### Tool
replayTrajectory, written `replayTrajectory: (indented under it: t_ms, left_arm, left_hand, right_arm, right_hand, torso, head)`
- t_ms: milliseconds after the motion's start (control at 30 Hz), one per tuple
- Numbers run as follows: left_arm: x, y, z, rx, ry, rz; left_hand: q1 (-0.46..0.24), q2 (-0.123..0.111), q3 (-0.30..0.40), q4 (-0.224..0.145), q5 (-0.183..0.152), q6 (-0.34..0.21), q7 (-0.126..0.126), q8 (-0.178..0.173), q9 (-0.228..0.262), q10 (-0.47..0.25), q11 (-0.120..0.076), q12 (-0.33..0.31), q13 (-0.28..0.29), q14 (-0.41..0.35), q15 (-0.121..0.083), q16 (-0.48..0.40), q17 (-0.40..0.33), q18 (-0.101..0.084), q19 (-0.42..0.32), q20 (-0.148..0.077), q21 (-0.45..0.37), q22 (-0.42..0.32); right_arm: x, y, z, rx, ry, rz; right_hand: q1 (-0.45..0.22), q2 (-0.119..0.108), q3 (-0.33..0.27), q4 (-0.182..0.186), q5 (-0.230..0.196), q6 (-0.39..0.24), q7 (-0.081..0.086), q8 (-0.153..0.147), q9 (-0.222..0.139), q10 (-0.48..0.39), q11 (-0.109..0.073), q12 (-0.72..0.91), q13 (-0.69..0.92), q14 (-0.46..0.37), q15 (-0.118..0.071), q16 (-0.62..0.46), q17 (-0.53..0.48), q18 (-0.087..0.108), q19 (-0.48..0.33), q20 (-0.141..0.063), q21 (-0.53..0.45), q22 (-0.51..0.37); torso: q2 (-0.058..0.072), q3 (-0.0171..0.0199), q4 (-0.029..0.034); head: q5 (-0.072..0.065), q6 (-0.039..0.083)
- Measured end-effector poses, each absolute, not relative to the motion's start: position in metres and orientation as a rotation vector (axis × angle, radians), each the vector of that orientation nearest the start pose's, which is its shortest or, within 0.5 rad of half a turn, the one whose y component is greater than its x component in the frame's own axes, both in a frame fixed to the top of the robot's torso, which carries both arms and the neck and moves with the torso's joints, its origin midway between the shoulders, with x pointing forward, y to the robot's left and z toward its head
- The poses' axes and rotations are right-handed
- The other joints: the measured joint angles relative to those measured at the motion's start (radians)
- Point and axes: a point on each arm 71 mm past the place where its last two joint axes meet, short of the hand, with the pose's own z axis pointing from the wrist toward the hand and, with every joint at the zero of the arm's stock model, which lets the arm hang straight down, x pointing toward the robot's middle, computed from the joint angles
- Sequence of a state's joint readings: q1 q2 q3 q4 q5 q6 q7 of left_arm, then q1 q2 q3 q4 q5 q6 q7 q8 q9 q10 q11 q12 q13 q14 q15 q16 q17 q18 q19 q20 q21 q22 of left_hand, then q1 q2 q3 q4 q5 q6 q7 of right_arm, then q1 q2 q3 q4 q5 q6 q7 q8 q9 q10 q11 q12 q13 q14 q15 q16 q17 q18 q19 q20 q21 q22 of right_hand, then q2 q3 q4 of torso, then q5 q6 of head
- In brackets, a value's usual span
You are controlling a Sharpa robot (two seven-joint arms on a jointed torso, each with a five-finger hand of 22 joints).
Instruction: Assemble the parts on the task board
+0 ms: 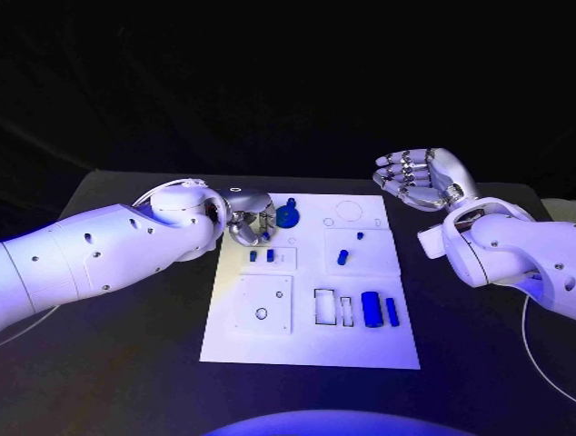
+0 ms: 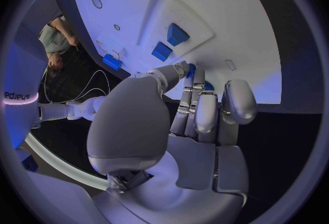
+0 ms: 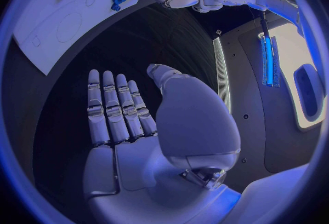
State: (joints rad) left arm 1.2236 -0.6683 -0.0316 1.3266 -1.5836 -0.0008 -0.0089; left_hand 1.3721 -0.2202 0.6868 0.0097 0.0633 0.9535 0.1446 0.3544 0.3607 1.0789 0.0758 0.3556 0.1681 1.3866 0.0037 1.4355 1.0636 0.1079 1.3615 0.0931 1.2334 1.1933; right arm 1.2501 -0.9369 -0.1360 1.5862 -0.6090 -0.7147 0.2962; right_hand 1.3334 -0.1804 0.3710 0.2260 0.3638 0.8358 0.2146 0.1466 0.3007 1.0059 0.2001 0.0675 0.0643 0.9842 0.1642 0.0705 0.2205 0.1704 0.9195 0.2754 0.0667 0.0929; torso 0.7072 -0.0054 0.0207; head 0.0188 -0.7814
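Observation:
The white task board (image 1: 312, 341) lies in the middle of the black table. A blue gear (image 1: 288, 214) stands at its far left part. My left hand (image 1: 246, 223) is right beside the gear with its fingers curled toward it. In the left wrist view blue shows between the thumb and fingertips (image 2: 183, 67), but a grip cannot be made out. Small blue parts (image 1: 262, 256) lie just before that hand. Another blue part (image 1: 343, 257) sits mid-board, and two blue cylinders (image 1: 380, 310) lie at the near right. My right hand (image 1: 423, 178) hovers off the board's far right corner, empty, fingers straight.
The board has rectangular slots (image 1: 325, 307) next to the cylinders and a round recess (image 1: 350, 211) at the far right. A white object (image 1: 560, 209) sits at the table's right edge. A thin cable (image 1: 534, 359) runs along the table at the right.

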Motion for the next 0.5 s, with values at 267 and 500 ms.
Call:
replayTrajectory:
  t_ms: [267, 500]
  left_arm:
    - [0.5148, 0.1586, -0.2009, 0.464, 1.866, -0.600]
    - [0.5146, 0.1586, -0.2012, 0.462, 1.867, -0.600]
  left_hand:
    - [-0.010, -0.010, 0.005, -0.001, 0.000, -0.019, 0.012, -0.027, -0.011, -0.012, 0.012, -0.036, -0.010, -0.011, 0.011, -0.004, -0.018, 0.000, -0.009, 0.009, -0.015, -0.012]
    - [-0.016, -0.016, 0.006, 0.000, 0.000, -0.028, 0.015, -0.037, -0.014, -0.015, 0.015, -0.051, -0.014, -0.015, 0.015, -0.004, -0.024, 0.000, -0.013, 0.012, -0.021, -0.018]
  right_arm:
    - [0.4743, -0.2474, -0.1681, 0.563, 1.329, 1.016]
    - [0.4743, -0.2474, -0.1680, 0.563, 1.329, 1.016]
  right_hand:
    - [0.000, 0.000, 0.000, 0.000, 0.000, 0.000, 0.000, 0.000, -0.002, 0.000, 0.000, 0.000, 0.000, 0.000, 0.000, 0.000, -0.004, 0.000, 0.000, 0.000, 0.000, -0.004]
    - [0.000, 0.000, 0.000, 0.000, 0.000, 0.000, 0.000, -0.004, -0.002, 0.000, 0.000, 0.000, 0.000, 0.000, 0.000, 0.000, -0.004, 0.000, 0.003, -0.003, 0.000, -0.004]
  torso:
    - [0.000, -0.0002, 0.0002]
    - [0.000, -0.0001, -0.0003]
  head:
    - [0.000, 0.000]
    - [-0.001, -0.001]
